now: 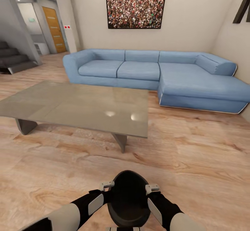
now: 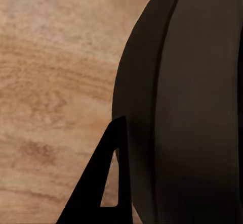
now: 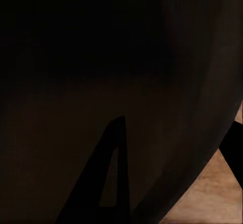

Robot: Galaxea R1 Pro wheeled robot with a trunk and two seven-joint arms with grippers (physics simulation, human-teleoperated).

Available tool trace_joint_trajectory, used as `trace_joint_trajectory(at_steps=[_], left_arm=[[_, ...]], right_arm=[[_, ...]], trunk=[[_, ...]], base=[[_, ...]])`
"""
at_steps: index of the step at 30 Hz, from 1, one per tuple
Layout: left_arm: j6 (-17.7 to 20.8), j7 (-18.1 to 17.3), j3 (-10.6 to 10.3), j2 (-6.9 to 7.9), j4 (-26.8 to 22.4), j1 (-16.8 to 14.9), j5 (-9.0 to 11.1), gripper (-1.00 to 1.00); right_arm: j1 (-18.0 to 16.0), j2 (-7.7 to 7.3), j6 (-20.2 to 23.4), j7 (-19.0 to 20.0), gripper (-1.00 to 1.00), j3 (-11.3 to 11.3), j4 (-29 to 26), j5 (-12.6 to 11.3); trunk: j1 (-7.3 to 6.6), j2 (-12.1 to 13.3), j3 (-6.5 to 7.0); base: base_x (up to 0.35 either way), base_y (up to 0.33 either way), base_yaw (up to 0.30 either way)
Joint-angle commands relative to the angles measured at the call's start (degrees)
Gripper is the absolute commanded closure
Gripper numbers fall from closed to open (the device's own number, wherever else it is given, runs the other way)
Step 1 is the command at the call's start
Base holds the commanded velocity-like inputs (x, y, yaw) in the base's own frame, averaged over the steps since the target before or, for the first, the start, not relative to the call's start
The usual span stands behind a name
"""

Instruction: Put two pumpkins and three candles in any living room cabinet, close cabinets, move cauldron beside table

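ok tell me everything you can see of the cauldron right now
The cauldron is a round, matte black pot with a smooth, dark wall and a band near its rim. In the head view it sits low between both arms, above the wood floor, short of the table. The left tool and right tool flank it at its upper sides. The left wrist view shows a dark finger against its wall. Its feet can't be made out.

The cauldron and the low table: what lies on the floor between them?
Nothing: in the head view, bare wooden floor separates the cauldron, held between both arms, from the table.
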Motion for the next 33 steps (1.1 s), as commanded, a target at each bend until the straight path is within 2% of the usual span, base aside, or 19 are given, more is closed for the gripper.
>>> trace_joint_trajectory(at_steps=[1,20,33], left_arm=[[-2.44,-0.01,0.5,0.04,-0.03,-0.08,-0.83,1.0],[-2.44,-0.01,0.5,0.04,-0.03,-0.08,-0.83,1.0],[-2.44,-0.01,0.5,0.04,-0.03,-0.08,-0.83,1.0]], right_arm=[[0.12,0.67,-1.52,0.16,1.0,0.13,-0.19,-0.42],[0.12,0.67,-1.53,0.16,1.0,0.13,-0.23,-0.42],[0.12,0.59,-1.6,0.16,1.0,0.04,-0.22,-0.47]], trunk=[[0.54,0.02,-0.01],[0.54,0.02,-0.01],[0.54,0.02,-0.01]], base=[[0.328,0.0,0.285],[0.325,0.0,0.278],[0.024,0.0,0.015]])
